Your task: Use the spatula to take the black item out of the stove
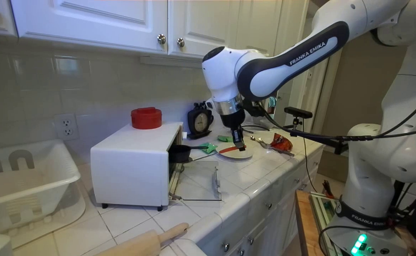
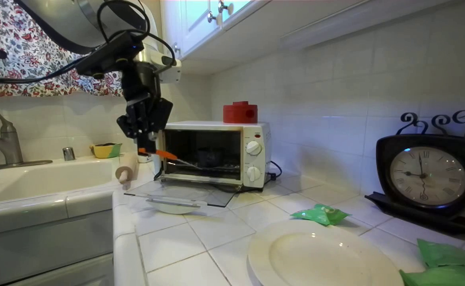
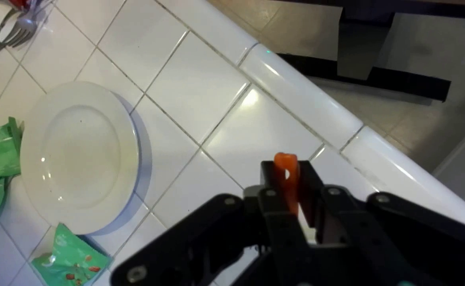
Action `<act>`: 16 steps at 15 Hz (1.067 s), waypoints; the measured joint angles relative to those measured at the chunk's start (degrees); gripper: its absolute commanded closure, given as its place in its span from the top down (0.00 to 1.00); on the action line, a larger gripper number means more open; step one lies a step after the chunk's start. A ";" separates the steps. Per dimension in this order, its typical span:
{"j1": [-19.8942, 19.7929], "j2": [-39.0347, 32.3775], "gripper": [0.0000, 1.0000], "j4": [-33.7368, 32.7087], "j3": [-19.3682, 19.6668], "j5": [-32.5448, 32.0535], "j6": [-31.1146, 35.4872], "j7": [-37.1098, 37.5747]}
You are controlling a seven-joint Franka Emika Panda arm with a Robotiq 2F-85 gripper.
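The white stove (image 1: 129, 170) stands on the tiled counter with its glass door (image 1: 197, 181) folded down open; its knobbed front (image 2: 256, 167) faces an exterior view. A small black pan (image 1: 179, 153) is at the stove's opening, its handle pointing out; inside the dark stove it shows dimly (image 2: 210, 157). My gripper (image 1: 239, 145) is shut on the orange handle of the spatula (image 1: 227, 149), also in the wrist view (image 3: 286, 171). The spatula's metal shaft (image 2: 188, 163) slopes down into the stove. Its blade end is by the pan's underside; I cannot tell if they touch.
A red round container (image 1: 146, 118) sits on the stove. A white plate (image 2: 323, 254), green packets (image 2: 321, 215) and a black clock (image 2: 427, 174) are on the counter. A rolling pin (image 1: 147, 241), white dish rack (image 1: 62, 181) and forks (image 3: 20, 31) lie around. Cabinets (image 1: 204, 28) hang above.
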State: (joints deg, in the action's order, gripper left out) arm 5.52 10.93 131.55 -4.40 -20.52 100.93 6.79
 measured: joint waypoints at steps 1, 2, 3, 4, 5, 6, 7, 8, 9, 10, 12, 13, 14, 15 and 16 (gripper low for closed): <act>-0.31 1.72 0.04 2.04 0.24 0.51 0.58 0.26; -0.63 3.46 0.04 4.08 0.57 1.09 1.23 0.55; -1.03 5.18 0.04 5.98 0.96 1.68 1.97 0.78; -1.52 6.93 0.04 7.73 1.49 2.33 2.62 1.01; -2.07 8.55 0.04 9.14 2.12 3.03 3.01 1.07; -2.77 10.17 0.04 10.31 2.86 3.65 3.11 1.07; -3.60 11.67 0.04 11.20 3.68 4.08 3.12 1.08; -4.62 13.03 0.04 11.79 4.65 4.47 3.12 1.09; -5.73 14.22 0.04 12.16 5.68 4.76 3.12 1.10; -6.95 15.14 0.04 12.28 6.74 4.89 3.12 1.10; -9.36 16.28 0.04 12.24 8.60 4.93 3.12 1.10; -10.44 16.50 0.04 12.19 9.37 4.94 3.12 1.10; -11.40 16.51 0.04 12.15 10.08 4.98 3.12 1.10; -12.27 16.45 0.04 12.16 10.76 5.07 3.12 1.10; -13.02 16.35 0.04 12.17 11.41 5.30 3.13 1.10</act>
State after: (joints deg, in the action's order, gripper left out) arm -7.50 27.28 143.72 7.01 -15.22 104.05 7.89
